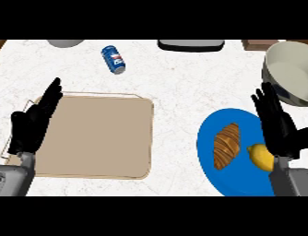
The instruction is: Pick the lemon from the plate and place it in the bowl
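Nothing is done yet: the small yellow lemon (pixel 259 156) lies on the round blue plate (pixel 215 182) (beside a croissant (pixel 227 144)), the open right hand (pixel 278 124) over it, the grey bowl (pixel 299 73) at one o'clock.

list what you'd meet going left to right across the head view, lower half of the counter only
left hand → cutting board → croissant → lemon → right hand; croissant and lemon both lie on the blue plate.

- tan rectangular cutting board (pixel 95 138) lying flat on the white marbled counter (pixel 177 83)
- blue soda can (pixel 114 59) on its side
- brown ridged croissant (pixel 227 145)
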Robot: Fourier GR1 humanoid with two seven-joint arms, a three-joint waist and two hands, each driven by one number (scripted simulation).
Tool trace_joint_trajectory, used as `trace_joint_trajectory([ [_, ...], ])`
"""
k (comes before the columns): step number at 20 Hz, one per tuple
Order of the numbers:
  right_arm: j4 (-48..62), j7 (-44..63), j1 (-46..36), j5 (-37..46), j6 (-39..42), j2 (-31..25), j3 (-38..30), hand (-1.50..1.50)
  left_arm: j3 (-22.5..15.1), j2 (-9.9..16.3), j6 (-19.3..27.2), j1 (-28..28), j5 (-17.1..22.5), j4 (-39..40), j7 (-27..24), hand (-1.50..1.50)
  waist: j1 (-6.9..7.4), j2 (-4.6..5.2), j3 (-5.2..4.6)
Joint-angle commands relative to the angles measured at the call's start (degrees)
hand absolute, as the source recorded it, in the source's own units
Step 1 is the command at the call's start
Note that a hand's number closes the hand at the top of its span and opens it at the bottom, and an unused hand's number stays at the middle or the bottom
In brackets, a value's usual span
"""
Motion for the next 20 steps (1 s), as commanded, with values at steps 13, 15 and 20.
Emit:
trace_joint_trajectory([
  [13,-12.56,-30.33,18.69,7.14,20.90,-16.55,6.29,-1.50,-1.29,-8.87,1.47,4.36,3.50,-2.98,-5.97,0.00,-2.26,0.91,1.68],
  [15,-18.04,-33.64,22.10,6.39,23.12,-19.98,3.35,-1.50,-1.68,-10.20,3.42,0.65,2.02,-1.61,-3.34,0.00,-2.49,0.92,1.63],
  [20,-24.73,-28.23,22.20,7.85,20.57,-22.17,-3.31,-1.50,-3.87,-12.76,4.41,2.96,0.17,-5.11,-3.51,0.00,-0.96,1.06,1.59],
])
